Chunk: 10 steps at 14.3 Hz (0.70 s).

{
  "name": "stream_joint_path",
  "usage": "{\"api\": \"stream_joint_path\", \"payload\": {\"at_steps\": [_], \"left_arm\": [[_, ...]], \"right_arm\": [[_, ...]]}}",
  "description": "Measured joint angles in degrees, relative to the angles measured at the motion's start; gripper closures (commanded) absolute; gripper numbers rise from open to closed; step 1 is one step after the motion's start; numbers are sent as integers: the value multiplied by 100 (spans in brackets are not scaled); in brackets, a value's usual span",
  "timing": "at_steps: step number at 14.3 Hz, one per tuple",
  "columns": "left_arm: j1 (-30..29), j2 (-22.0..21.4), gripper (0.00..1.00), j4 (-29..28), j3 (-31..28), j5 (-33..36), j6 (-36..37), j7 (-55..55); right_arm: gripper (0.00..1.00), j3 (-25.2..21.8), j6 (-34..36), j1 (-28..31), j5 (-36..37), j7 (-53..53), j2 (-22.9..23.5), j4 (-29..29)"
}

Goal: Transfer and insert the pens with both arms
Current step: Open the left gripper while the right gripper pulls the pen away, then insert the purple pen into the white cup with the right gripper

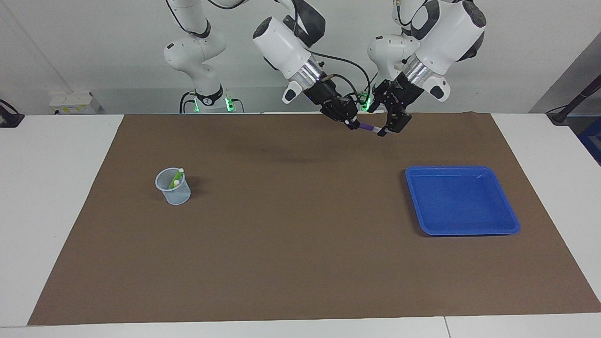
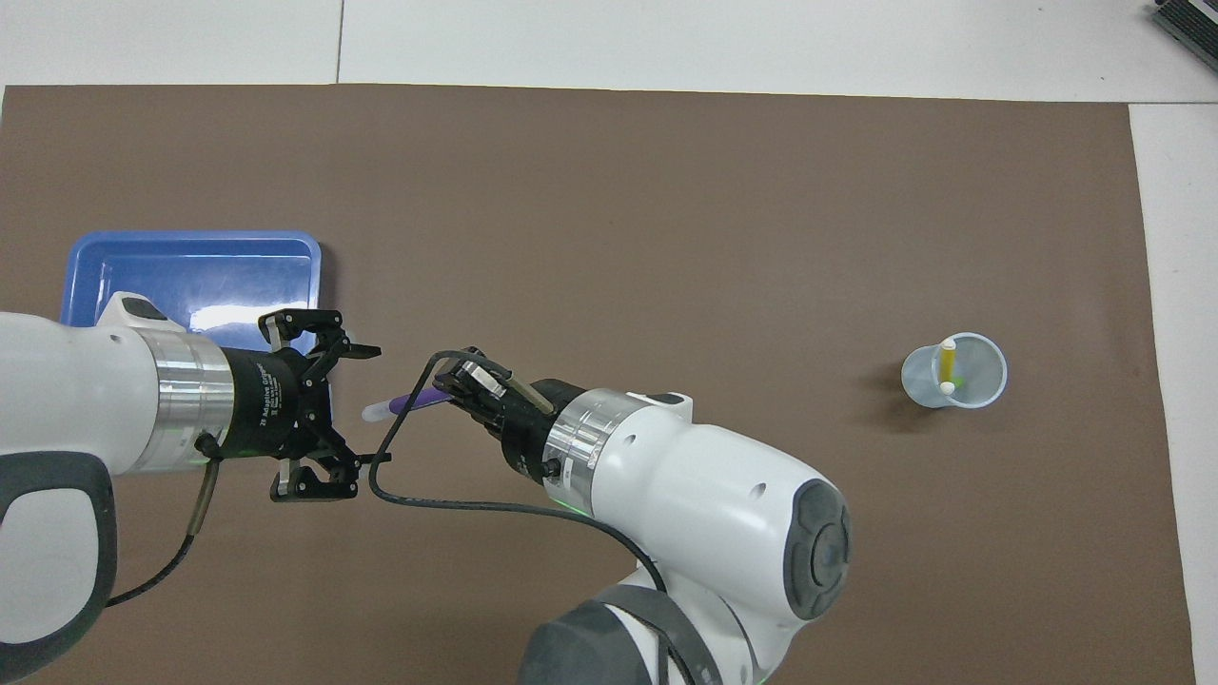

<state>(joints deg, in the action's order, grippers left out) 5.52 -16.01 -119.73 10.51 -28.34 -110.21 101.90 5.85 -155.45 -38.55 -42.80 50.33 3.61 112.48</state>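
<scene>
My right gripper is shut on one end of the purple pen and holds it level in the air over the brown mat. The pen's whitish cap points at my left gripper. That gripper stands open, its fingers spread on either side of the cap without touching it. A clear cup stands toward the right arm's end. In it lean a yellow pen and a light green pen.
A blue tray with nothing in it lies toward the left arm's end of the brown mat. My two white arms with green lights at their bases stand at the robots' end of the table.
</scene>
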Motion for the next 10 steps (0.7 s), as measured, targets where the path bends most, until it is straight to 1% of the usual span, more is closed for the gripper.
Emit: {"api": "stream_joint_path", "payload": {"at_steps": [2,4,5,6,8,10], "left_arm": [[0,-1,0,-1,-4,1,50,-603],[-113,-20,0,-2,-31,2,297,-1747],[-295,-38,0,-3,-46,2,473,-2443],[-506,-58,0,-4,-68,6,633,-3149],[-933,-97,0,-6,-108,39,935,-4554],[-1222,-130,0,-12,-123,337,1171,-5767]], "right_arm": [[100,-21,815,372,0,-1096,-30,-5],[100,-52,1663,807,15,-2028,-87,-10],[100,-64,2057,997,150,-2390,-117,-13],[100,-72,2442,1162,510,-2607,-151,-18],[100,-75,3210,1431,1580,-2951,-231,-29],[100,-77,3961,1693,2359,-3699,-314,-34]]}}
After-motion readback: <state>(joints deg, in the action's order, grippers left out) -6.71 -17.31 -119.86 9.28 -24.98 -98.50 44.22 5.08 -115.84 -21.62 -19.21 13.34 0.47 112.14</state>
